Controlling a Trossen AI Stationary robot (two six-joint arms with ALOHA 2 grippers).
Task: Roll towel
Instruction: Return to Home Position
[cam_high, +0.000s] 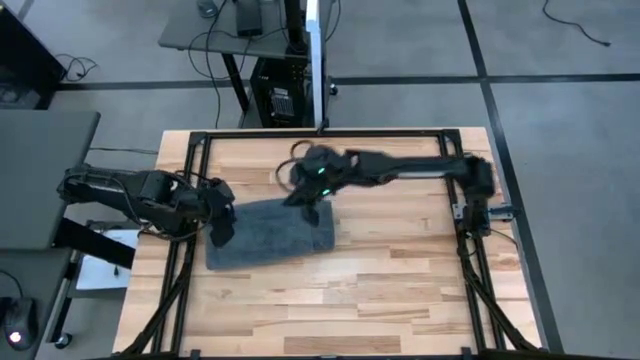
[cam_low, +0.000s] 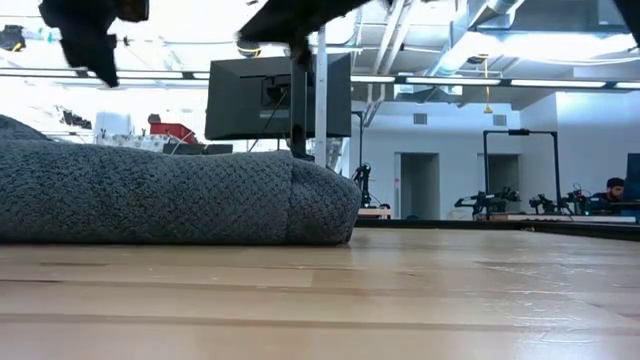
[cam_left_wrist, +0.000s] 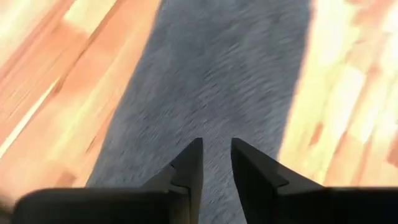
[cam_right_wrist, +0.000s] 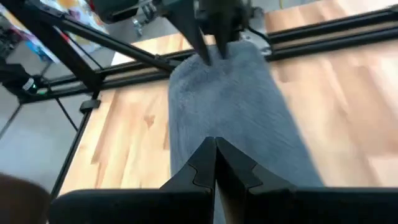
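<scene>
Towel (cam_low: 170, 195) first: it lies rolled on the table (cam_high: 400, 290), left of centre. Your left gripper (cam_high: 222, 226) hangs over its left end, fingers slightly apart and empty. Your right gripper (cam_high: 308, 203) hovers over the right end, fingers pressed together, holding nothing. Lift both straight up before swinging home, so nothing snags the roll. Mind the black frame rails (cam_high: 330, 135) along the far edge.

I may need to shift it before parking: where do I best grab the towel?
Take the towel across its short width near the right end, coming straight down: it lies as a long, thick roll flat on the table. The right hand hangs over that end, shut.
</scene>
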